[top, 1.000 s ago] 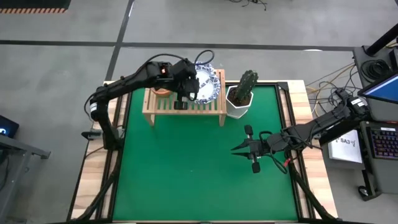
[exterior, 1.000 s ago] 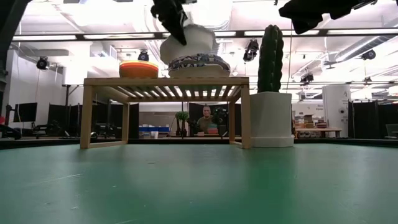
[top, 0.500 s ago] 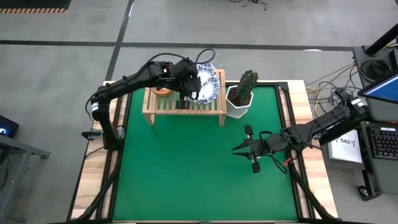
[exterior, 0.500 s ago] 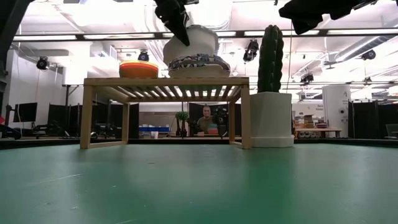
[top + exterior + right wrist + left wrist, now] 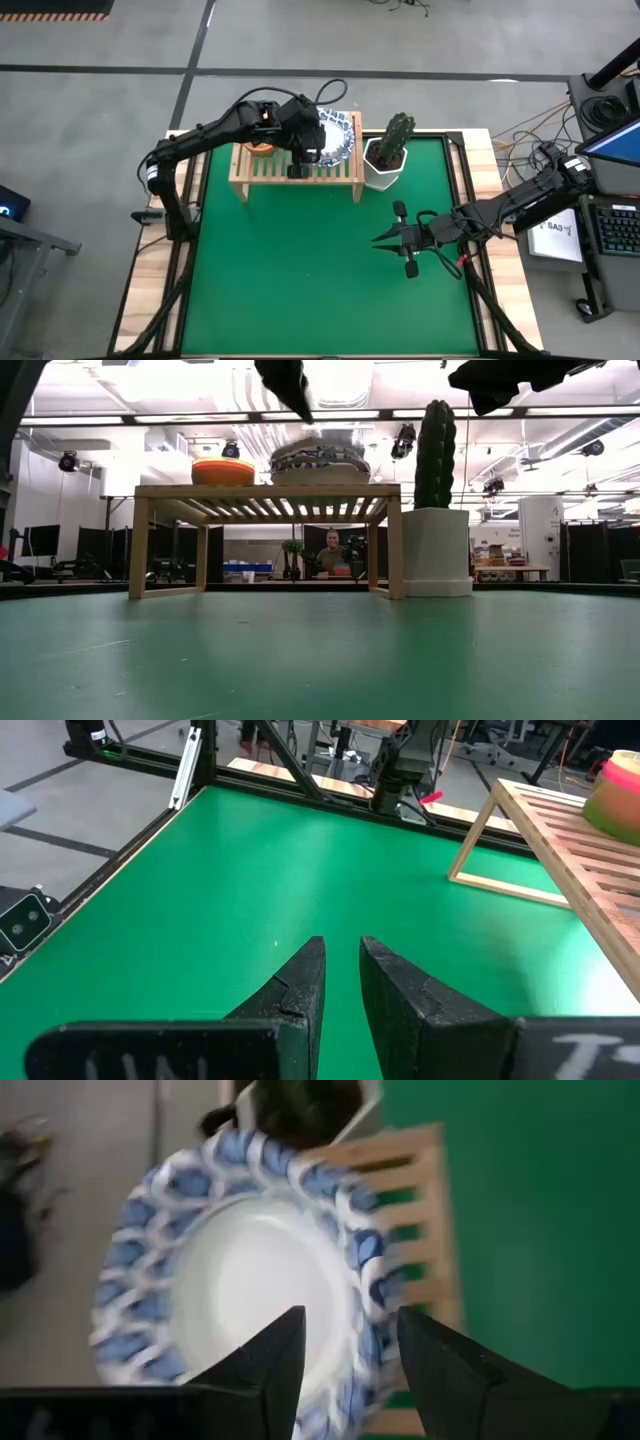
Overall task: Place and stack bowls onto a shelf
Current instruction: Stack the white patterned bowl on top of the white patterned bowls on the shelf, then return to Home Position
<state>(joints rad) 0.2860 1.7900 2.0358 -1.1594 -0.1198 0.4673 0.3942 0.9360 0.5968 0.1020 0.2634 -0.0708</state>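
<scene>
I have the patterned bowls [image 5: 337, 137] stacked on the shelf [image 5: 296, 175], left gripper [image 5: 345, 1350] parted and empty above them, nothing visibly left.

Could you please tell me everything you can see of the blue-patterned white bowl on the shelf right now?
The blue-patterned bowl is wide and white inside, with a rim of blue patches; it looks like glazed ceramic. It sits upright and level on the right end of the wooden shelf, and the low view hints at more than one bowl stacked. The left gripper hovers above it, fingers apart, apparently not touching. A stack of small plastic bowls stands beside it, apart.
</scene>
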